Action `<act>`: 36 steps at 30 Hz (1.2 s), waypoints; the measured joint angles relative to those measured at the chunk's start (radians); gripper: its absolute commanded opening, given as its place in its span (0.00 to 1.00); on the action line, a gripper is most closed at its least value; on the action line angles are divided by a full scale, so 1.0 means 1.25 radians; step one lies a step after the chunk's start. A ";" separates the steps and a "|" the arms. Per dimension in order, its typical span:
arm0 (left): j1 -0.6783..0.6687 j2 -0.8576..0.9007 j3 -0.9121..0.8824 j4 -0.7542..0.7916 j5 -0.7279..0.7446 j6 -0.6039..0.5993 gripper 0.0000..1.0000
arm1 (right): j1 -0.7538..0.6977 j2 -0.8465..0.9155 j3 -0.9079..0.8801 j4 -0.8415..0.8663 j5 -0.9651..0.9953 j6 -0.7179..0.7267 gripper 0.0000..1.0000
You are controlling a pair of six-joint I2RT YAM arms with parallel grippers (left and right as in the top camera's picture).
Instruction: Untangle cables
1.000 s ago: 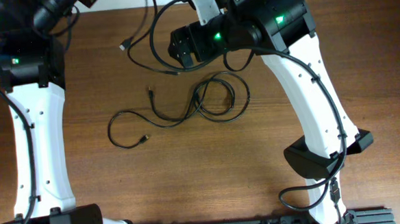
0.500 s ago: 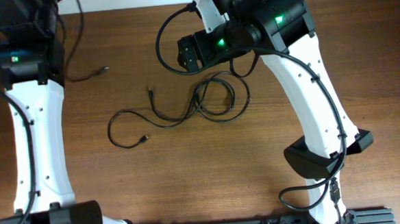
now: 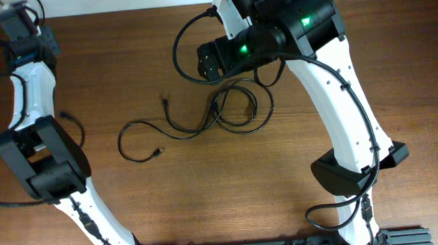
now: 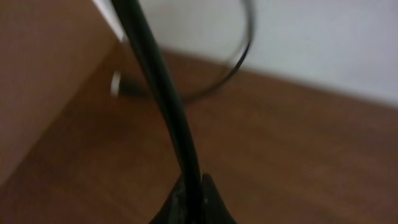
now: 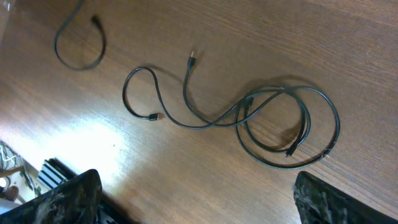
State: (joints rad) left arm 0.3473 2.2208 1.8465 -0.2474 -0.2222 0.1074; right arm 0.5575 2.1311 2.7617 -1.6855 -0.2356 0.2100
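While one thin black flexible cable (image 4: 171,112) is pinched between the fully closed fingers of the left tool (image 4: 193,198), the other thin black cables (image 3: 237,110) are spread near the middle of the brown wood-grain tabletop (image 3: 208,198). In the left wrist view the held cable is seen rising from the fingertips and bending away toward a white wall (image 4: 323,37), and a small blurred plug (image 4: 121,87) is made out just to its left. In the overhead view the left tool is raised at the far left corner of the tabletop, well apart from the other cables.

Those cables are gathered on their right side into a flat coil of overlapping loops. From the coil one strand is carried leftward in a shallow curve and turned up to a silver-tipped plug (image 5: 192,59). A second strand is curled into an open loop ending in a gold-tipped plug (image 5: 155,116). A third dark plug (image 5: 289,151) is seen inside the coil. A separate black loop (image 5: 78,68) lies further left, apart from the coil.

The right tool (image 5: 196,186) is held above the tabletop near the coil's far side, its jaws spread wide with nothing between them. Its two dark fingers (image 5: 68,199) are shown at the lower corners of the right wrist view. Green lights (image 3: 304,20) are lit on the right arm's black joints.
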 measured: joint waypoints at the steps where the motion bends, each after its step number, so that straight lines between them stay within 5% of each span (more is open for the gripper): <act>1: 0.009 0.012 0.000 -0.022 -0.016 0.004 0.26 | 0.000 0.000 0.000 0.000 0.000 0.001 0.96; 2: 0.019 0.021 0.000 -0.039 -0.039 0.006 0.44 | 0.000 0.000 0.000 -0.001 0.000 0.001 0.96; 6: 0.047 0.024 0.000 -0.069 -0.085 0.011 0.62 | 0.000 0.000 0.000 -0.002 0.002 0.000 0.96; 7: 0.051 0.022 0.000 -0.069 -0.090 -0.020 0.76 | 0.000 0.000 0.000 -0.005 0.002 0.001 0.96; 12: 0.079 -0.032 0.002 -0.126 0.002 -0.172 0.77 | 0.000 0.000 0.000 -0.005 0.002 0.000 0.97; 18: 0.084 -0.057 0.001 -0.424 0.190 -0.213 0.88 | 0.000 0.007 -0.002 -0.005 0.002 0.001 0.96; 23: 0.084 -0.057 -0.031 -0.499 0.037 -0.253 0.93 | 0.000 0.012 -0.008 -0.005 0.002 0.001 0.97; 25: 0.085 -0.057 -0.051 -0.500 -0.018 -0.239 0.96 | 0.000 0.012 -0.008 -0.005 0.002 0.001 0.97; 29: 0.085 -0.057 -0.085 -0.478 0.117 -0.083 0.96 | 0.000 0.012 -0.009 -0.005 0.002 0.000 0.97; 36: 0.161 -0.057 -0.126 -0.439 0.211 0.005 0.89 | 0.000 0.014 -0.009 -0.005 0.002 0.001 0.97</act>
State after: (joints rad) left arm 0.5488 2.1494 1.6886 -0.7963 0.0414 0.1135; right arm 0.5575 2.1490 2.7506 -1.6917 -0.2329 0.2108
